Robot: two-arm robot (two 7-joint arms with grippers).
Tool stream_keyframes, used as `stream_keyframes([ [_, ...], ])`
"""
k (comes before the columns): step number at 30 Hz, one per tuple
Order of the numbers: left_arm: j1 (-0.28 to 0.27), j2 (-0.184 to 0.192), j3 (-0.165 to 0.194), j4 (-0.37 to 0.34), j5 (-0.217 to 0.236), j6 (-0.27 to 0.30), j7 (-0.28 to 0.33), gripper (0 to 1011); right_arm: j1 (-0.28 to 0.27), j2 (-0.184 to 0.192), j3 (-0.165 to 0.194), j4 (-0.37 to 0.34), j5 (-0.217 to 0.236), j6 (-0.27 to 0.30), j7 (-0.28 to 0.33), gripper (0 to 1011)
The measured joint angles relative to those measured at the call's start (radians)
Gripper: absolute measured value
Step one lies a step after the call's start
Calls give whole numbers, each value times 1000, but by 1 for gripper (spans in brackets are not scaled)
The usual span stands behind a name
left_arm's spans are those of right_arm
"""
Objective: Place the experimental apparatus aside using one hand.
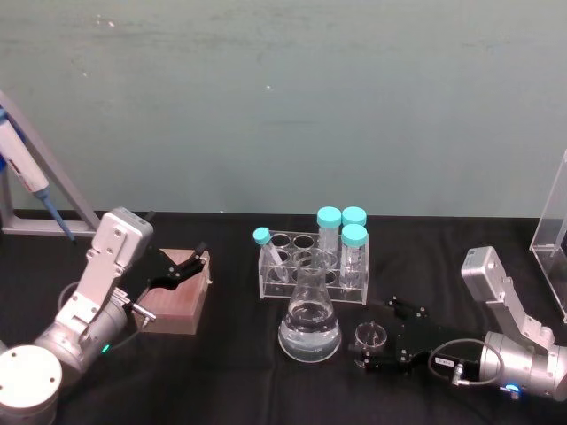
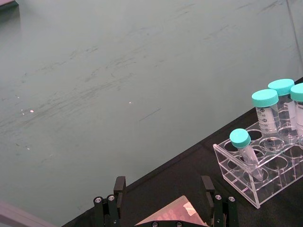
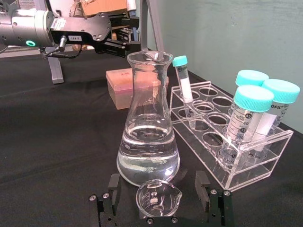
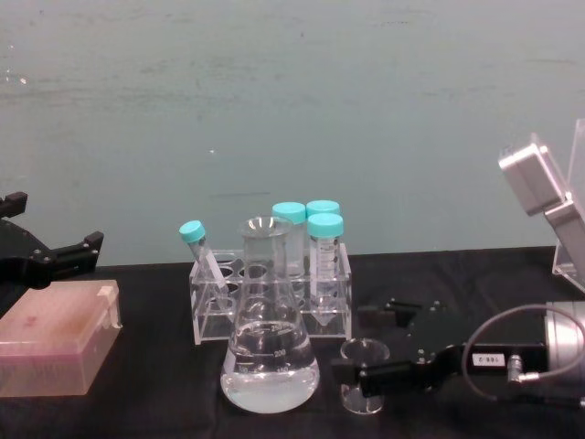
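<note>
Beaker, small, glass: stands on the table just beside the flask, at the middle of the work area. Right gripper: low over the table, released, one finger on each side of the beaker with a gap showing at both. We judge the grasp set up but not closed. Flask, conical, about a third full of clear liquid: upright, in front of the rack. Rack, clear acrylic: holds three upright tubes with teal caps and a fourth leaning at its left end. Left gripper: released, poised over the pink box at the table's left, well apart from the glassware, and apparently idle. Progress, in our reading: early. Nothing looks set aside yet, since beaker, flask and rack sit clustered together. Left to do would be closing on the beaker, lifting it and carrying it to one side, then perhaps the flask and rack, if the task covers them. Items unresolved: we cannot tell whether the beaker touches the flask's base, because the wrist view overlaps them while the head view suggests a sliver between. We cannot make out whether the beaker holds anything. No spot marked as "aside" is visible. A pipette on its stand at the far left and a clear panel at the far right are both cut off by the head view's edges.
</note>
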Motion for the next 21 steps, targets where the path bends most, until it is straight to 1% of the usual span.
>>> stream_keyframes([
  [21,0,0,0,0,0,0,0,1000,11,-5,-15,22,-13,6,5,1000],
])
